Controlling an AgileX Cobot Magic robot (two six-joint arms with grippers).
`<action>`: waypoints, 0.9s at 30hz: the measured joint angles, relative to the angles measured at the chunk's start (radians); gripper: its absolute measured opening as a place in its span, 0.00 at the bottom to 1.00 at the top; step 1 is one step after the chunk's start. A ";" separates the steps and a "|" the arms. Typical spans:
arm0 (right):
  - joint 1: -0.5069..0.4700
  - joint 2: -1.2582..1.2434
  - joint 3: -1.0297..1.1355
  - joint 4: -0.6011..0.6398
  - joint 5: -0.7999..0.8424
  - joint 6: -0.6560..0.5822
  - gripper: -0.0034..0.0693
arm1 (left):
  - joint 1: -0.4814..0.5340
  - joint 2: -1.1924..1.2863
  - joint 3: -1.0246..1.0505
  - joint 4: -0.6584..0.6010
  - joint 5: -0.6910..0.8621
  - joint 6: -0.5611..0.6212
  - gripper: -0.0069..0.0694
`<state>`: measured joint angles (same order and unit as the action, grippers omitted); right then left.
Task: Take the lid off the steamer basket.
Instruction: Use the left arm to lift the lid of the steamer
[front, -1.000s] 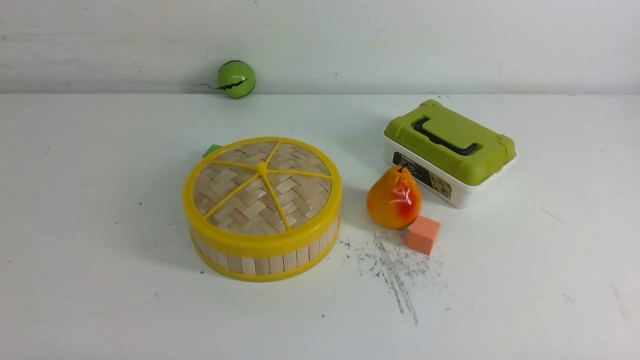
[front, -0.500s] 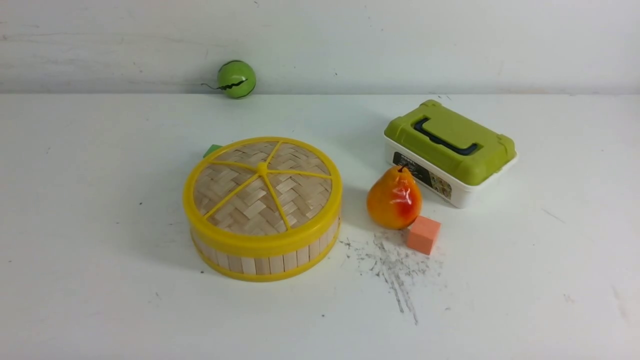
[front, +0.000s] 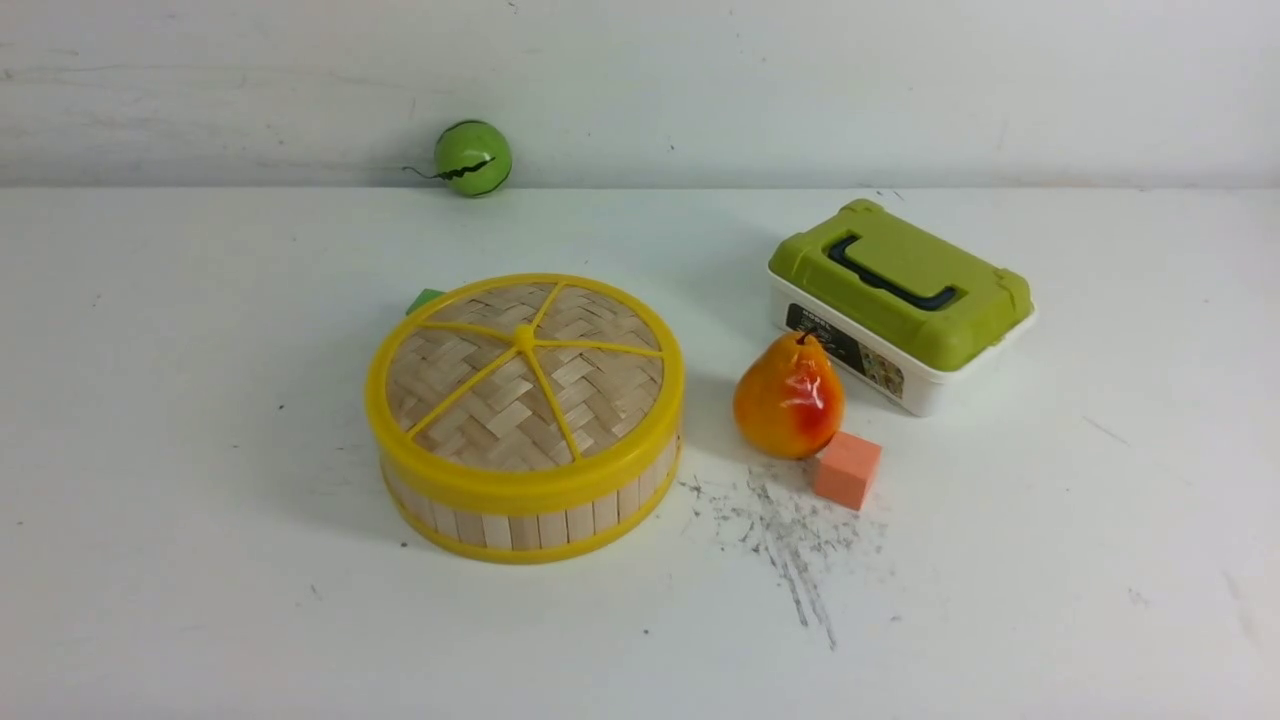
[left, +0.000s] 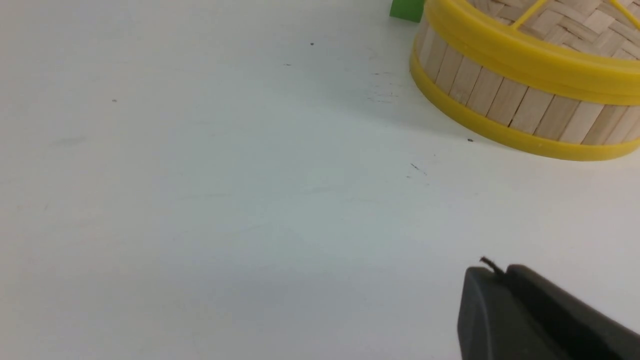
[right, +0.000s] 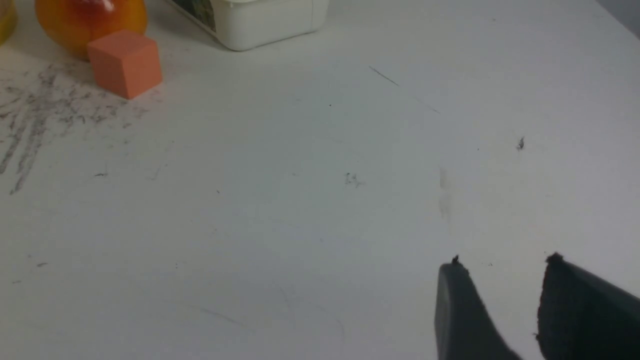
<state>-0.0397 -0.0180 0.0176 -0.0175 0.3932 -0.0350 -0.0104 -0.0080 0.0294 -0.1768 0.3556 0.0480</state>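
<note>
- So, left gripper (left: 495, 270) nearly closed, right gripper (right: 502, 262) parted, both empty
- Lid (front: 600, 390) seated on the steamer basket (front: 525, 532); probably light, slightly springy
- Best grip: its thick yellow rim; the knob looks too small

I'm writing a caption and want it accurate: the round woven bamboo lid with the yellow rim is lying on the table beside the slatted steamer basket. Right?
Not quite: the front view shows the round woven bamboo lid with the yellow rim sitting on top of the slatted steamer basket.
</note>
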 joint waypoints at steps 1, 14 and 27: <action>0.000 0.000 0.000 0.000 0.000 0.000 0.38 | 0.000 0.000 0.000 -0.005 -0.035 0.000 0.13; 0.000 0.000 0.000 0.000 0.000 0.000 0.38 | 0.000 0.000 0.000 -0.035 -0.674 -0.035 0.14; 0.000 0.000 0.000 0.000 0.000 0.000 0.38 | 0.000 0.006 -0.203 0.197 -0.782 -0.496 0.15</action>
<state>-0.0397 -0.0180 0.0176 -0.0175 0.3932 -0.0350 -0.0104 -0.0024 -0.1736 0.0202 -0.4259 -0.4476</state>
